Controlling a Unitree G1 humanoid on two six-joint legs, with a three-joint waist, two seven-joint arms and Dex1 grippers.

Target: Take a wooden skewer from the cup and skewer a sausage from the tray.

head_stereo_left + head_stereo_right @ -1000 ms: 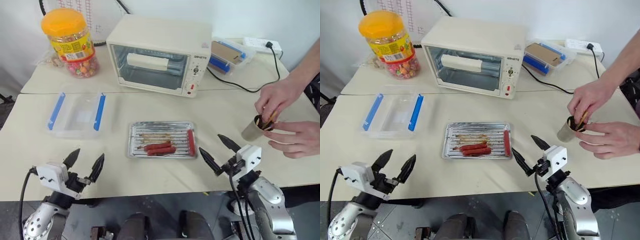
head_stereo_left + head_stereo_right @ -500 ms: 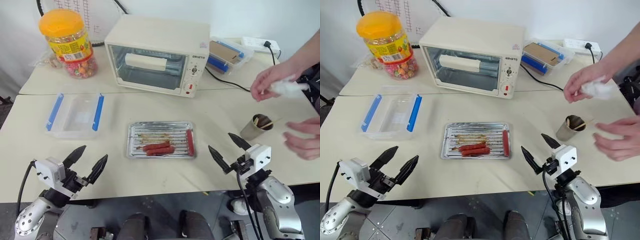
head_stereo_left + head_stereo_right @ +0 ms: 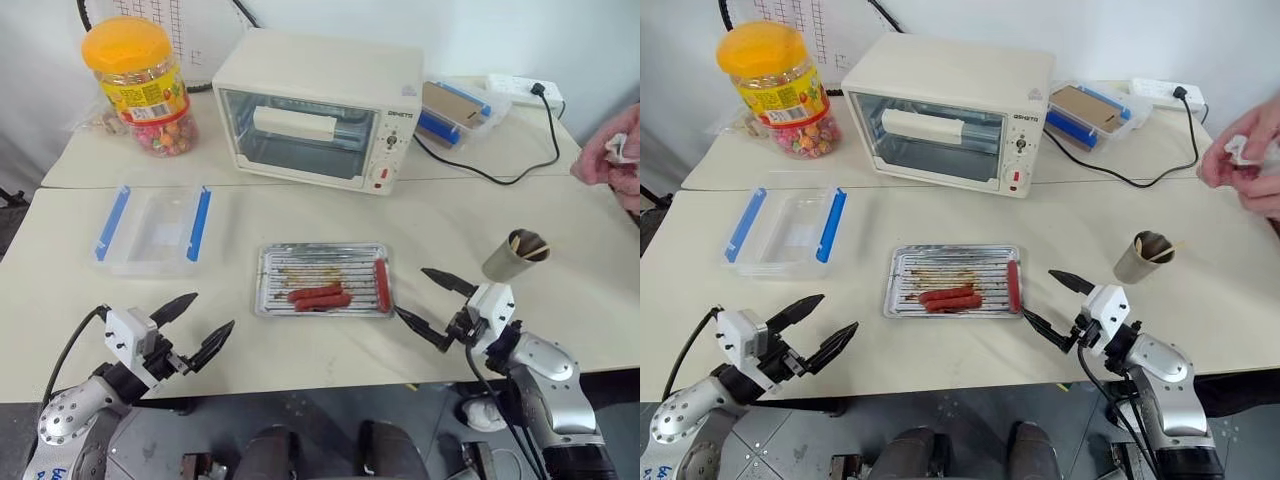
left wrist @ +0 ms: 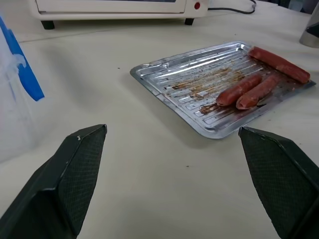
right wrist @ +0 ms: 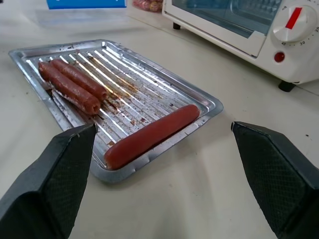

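Observation:
The silver tray [image 3: 300, 268] lies mid-table with three sausages: two side by side [image 3: 320, 297] and one [image 3: 382, 285] along its right end. The small metal cup [image 3: 508, 260] stands to the right of the tray with wooden skewers [image 3: 528, 243] sticking out of it. My right gripper [image 3: 411, 290] is open just right of the tray, fingers pointing at the lone sausage [image 5: 149, 133], with the cup behind it. My left gripper [image 3: 213, 310] is open and empty near the table's front edge, left of the tray [image 4: 199, 79].
A toaster oven [image 3: 320, 105] stands behind the tray. A candy jar [image 3: 140, 85] is at the back left and a clear box with blue clips [image 3: 152, 228] at the left. A person's hand [image 3: 612, 160] holding something white is at the right edge, beyond a black cable [image 3: 500, 175].
The person's hands have left the cup and drawn back to the right edge. My right gripper has swung left toward the tray's right end. My left gripper has turned toward the tray.

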